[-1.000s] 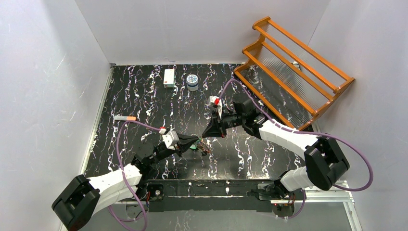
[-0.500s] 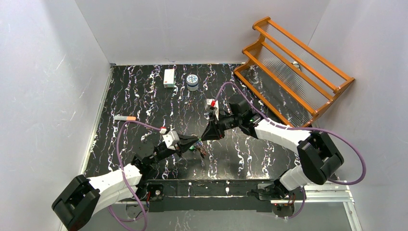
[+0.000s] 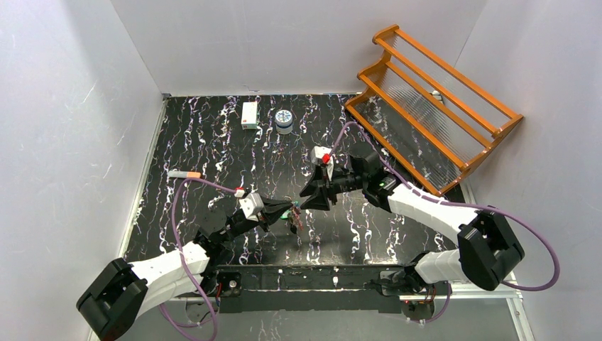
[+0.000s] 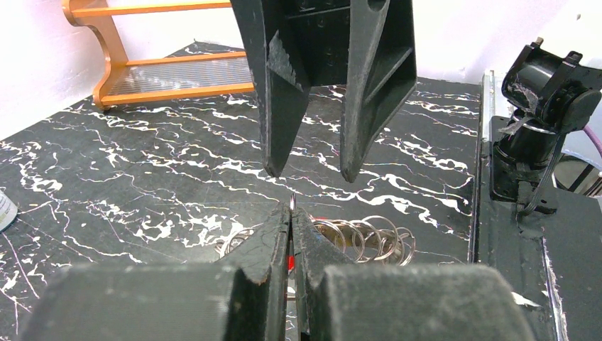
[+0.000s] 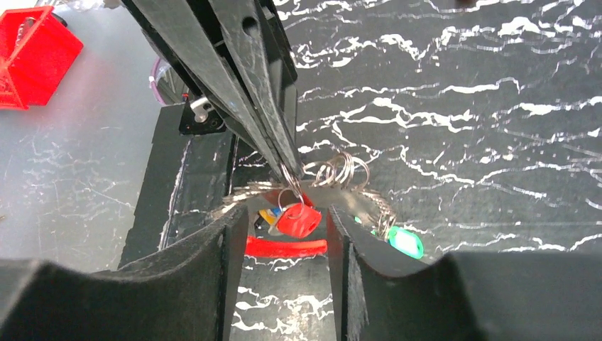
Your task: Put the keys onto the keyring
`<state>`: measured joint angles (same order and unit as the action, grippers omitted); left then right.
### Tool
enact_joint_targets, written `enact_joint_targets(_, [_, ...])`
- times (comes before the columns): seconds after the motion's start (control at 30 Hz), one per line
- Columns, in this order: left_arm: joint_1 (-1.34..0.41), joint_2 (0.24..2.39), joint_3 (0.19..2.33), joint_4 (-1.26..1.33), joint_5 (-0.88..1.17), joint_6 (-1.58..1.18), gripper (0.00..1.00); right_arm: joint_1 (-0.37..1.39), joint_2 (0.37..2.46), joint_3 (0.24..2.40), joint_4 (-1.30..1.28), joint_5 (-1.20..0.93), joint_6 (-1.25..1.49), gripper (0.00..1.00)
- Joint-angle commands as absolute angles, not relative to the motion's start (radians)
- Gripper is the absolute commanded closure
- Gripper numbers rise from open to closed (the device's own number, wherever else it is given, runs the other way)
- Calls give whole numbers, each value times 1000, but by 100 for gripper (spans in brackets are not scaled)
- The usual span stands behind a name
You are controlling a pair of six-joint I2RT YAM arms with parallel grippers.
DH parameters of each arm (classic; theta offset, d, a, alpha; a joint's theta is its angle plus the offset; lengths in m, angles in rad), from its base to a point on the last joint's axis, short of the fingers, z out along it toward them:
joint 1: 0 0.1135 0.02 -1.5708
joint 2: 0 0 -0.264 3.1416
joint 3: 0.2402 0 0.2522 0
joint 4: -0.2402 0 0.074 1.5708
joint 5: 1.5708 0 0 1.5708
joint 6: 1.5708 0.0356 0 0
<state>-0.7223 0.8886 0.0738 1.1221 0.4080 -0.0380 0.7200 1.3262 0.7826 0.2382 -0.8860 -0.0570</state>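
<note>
Two grippers meet just below the middle of the overhead view, over the black marbled table (image 3: 213,142). The left gripper (image 4: 291,213) is clenched on the thin keyring (image 5: 289,172), held on edge so that only a sliver of wire shows above its fingertips in its own camera. The right gripper (image 4: 310,174) hangs released, jaws parted, just above that sliver. Its own view shows a red-capped key (image 5: 298,222) dangling under the keyring, between its two fingers and seemingly touching neither. To do this step well, I judge the right gripper should come in slowly and square to the cap and close on its flat faces rather than its edge. Meanwhile the left one should hold firm so the ring does not twist out of the pinch. A bunch of split rings (image 4: 365,238) and a green key cap (image 5: 406,241) hang from the keyring close by. Whether the red-capped key is already threaded or merely hooked cannot be told. The ring's split is too fine to see, and the other keys are mostly hidden behind the fingers.
</note>
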Motion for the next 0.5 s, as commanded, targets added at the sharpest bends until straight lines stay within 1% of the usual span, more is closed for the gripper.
enact_joint_targets(0.0, [-725,874,92,1190,421,-37,100,722,1320,775,359,-964,-83,50])
enact_joint_targets(0.17, [-725,876,95,1189,425,-37,100,741,1362,802,373,-988,-92,57])
enact_joint_targets(0.47, [-726,866,91,1190,428,-41,100,762,1408,835,374,-988,-115,59])
